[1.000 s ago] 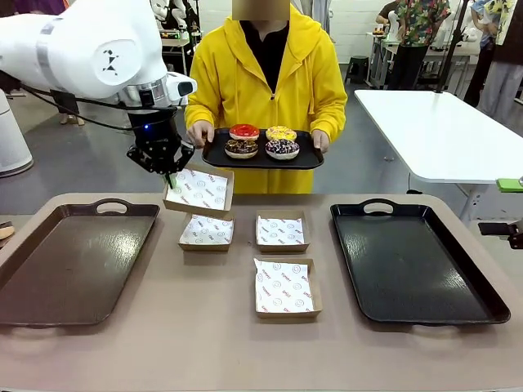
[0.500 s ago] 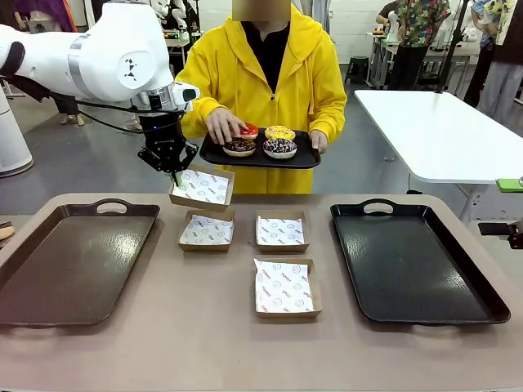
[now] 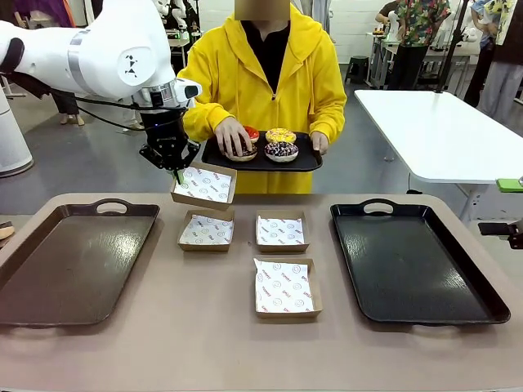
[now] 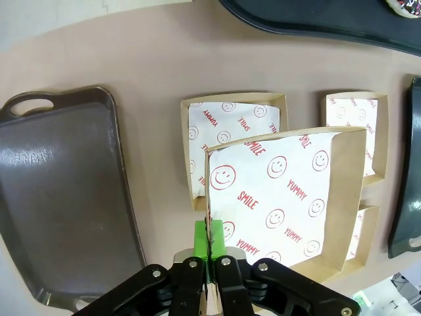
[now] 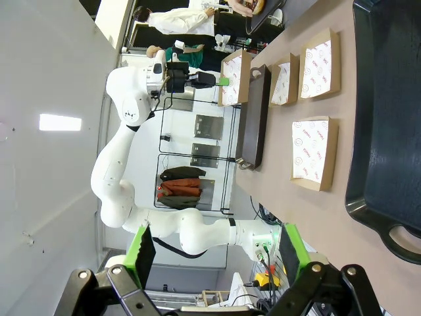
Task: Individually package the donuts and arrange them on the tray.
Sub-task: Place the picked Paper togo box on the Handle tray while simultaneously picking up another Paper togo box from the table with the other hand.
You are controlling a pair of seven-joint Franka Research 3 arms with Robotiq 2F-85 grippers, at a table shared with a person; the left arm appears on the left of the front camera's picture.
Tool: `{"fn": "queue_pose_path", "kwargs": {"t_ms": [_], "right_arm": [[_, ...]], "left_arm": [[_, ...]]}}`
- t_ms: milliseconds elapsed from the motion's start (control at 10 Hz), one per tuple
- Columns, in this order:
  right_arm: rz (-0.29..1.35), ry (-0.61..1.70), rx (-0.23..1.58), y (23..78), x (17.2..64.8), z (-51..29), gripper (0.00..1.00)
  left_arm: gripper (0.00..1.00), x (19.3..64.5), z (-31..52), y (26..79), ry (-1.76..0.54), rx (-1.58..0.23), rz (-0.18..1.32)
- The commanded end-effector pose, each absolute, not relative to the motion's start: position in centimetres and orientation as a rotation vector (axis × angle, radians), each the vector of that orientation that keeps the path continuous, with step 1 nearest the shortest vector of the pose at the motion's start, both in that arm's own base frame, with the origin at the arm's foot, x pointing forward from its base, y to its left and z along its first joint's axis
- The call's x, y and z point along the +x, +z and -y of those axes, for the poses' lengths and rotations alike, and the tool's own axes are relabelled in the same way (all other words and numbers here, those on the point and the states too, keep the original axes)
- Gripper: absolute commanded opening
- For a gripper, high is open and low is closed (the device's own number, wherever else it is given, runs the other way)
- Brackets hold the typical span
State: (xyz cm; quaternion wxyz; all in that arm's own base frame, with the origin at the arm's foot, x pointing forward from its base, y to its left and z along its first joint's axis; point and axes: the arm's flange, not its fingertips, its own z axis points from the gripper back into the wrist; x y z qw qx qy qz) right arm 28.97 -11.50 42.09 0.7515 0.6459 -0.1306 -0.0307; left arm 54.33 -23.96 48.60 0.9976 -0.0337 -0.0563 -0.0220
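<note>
A person across the table holds a small black serving tray (image 3: 306, 162) with the donuts. One hand rests on the chocolate donut (image 3: 245, 153). Behind it is the red donut (image 3: 252, 133), beside them the yellow one (image 3: 281, 134) and the dark sprinkled one (image 3: 282, 149). My left gripper (image 3: 176, 172) (image 4: 209, 232) is shut on the rim of a paper-lined cardboard box (image 3: 203, 185) (image 4: 283, 197). It holds the box tilted in the air just below the serving tray. My right gripper (image 5: 217, 238) stands open and empty, off the table's right end.
Three more lined boxes (image 3: 206, 231) (image 3: 281, 232) (image 3: 284, 287) lie on the table's middle. A brown tray (image 3: 73, 257) (image 4: 66, 197) lies at the left and a black tray (image 3: 417, 261) (image 5: 388, 131) at the right. A white table (image 3: 441, 131) stands behind on the right.
The left gripper moved the box a little to the right, toward the person. The person's hand left the serving tray's edge and came down on the chocolate donut.
</note>
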Motion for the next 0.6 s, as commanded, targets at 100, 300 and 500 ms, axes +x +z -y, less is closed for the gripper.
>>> {"fn": "queue_pose_path", "kwargs": {"t_ms": [100, 300, 500], "right_arm": [[0.301, -0.063, 1.432, 42.17, 29.07, 11.52, 1.0], [0.301, -0.063, 1.432, 42.17, 29.07, 11.52, 1.0], [0.301, -0.063, 1.432, 42.17, 29.07, 11.52, 1.0]], "left_arm": [[0.0, 53.85, 23.57, 48.63, -0.035, -0.062, 0.112], [0.0, 53.85, 23.57, 48.63, -0.035, -0.062, 0.112], [0.0, 53.85, 23.57, 48.63, -0.035, -0.062, 0.112]]}}
